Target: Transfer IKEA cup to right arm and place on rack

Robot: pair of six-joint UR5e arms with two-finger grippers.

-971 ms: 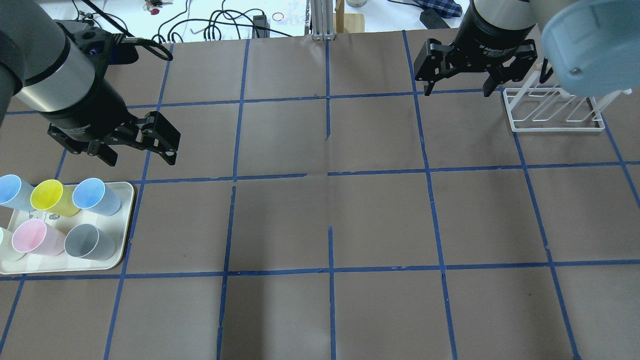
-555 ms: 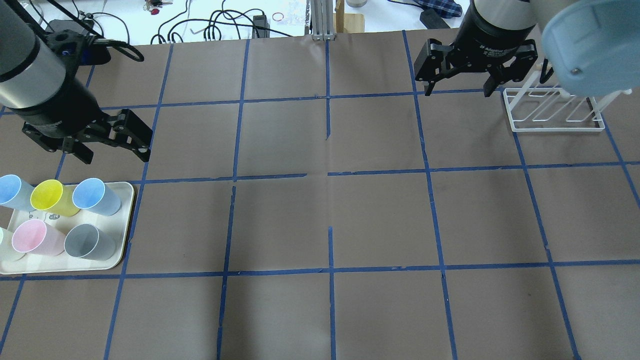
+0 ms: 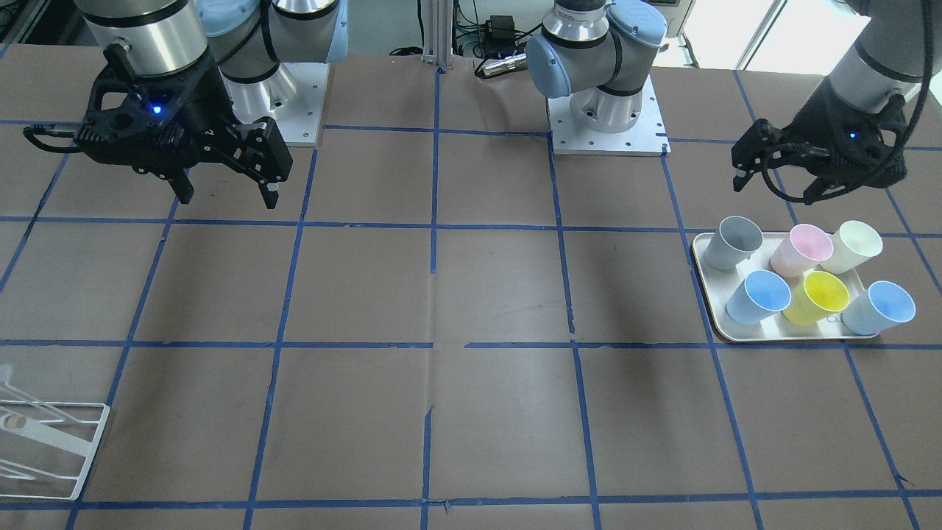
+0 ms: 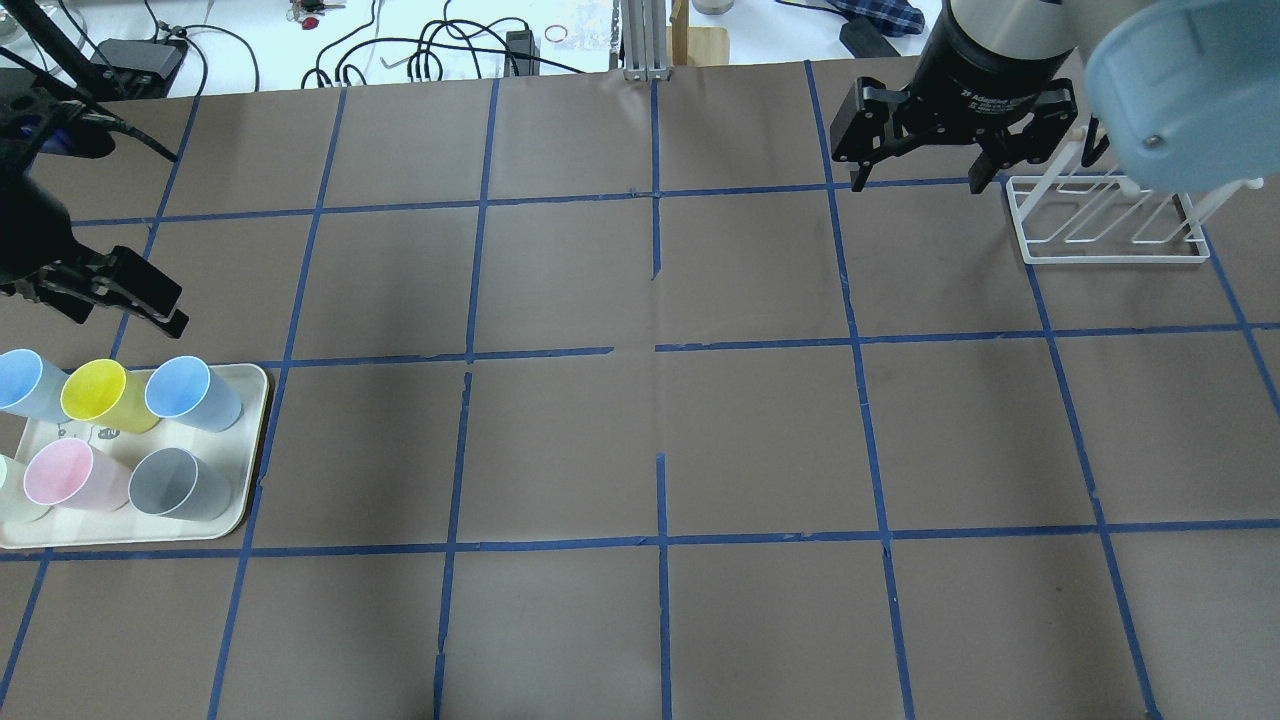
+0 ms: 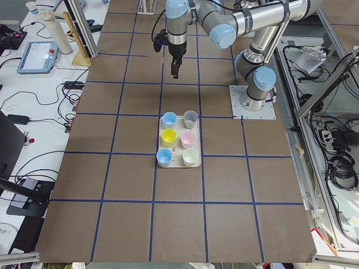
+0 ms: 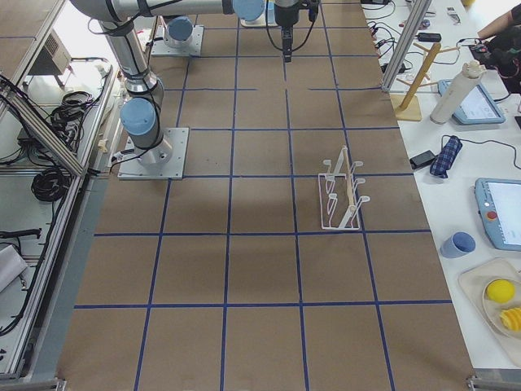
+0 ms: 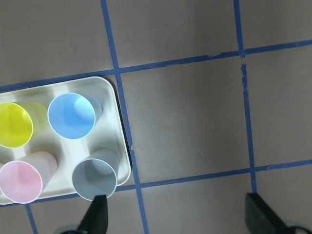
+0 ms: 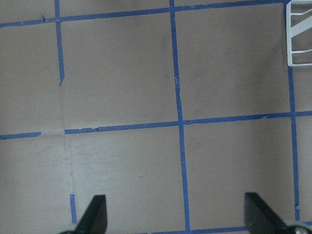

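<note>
Two pale light-blue IKEA cups [image 4: 190, 392] [image 4: 25, 383] stand upright on a cream tray [image 4: 255, 450] at the table's left; both also show in the front view [image 3: 762, 297] [image 3: 883, 308]. My left gripper [image 4: 125, 318] is open and empty, above the table just beyond the tray's far edge; its wrist view looks down on the nearer blue cup [image 7: 73, 116]. My right gripper [image 4: 915, 180] is open and empty, raised just left of the white wire rack [image 4: 1110, 258]. The rack also shows in the right exterior view [image 6: 342, 195].
On the tray with the blue cups stand a yellow cup [image 4: 95, 393], a pink cup [image 4: 65, 472], a grey cup [image 4: 175, 482] and a cream cup [image 3: 854, 245]. Cables [image 4: 430, 50] lie beyond the table's far edge. The arm bases [image 3: 607, 110] are bolted at the robot side.
My left arm has swung left and a little toward the tray, its gripper still open. The right arm, cups and rack have not moved.
</note>
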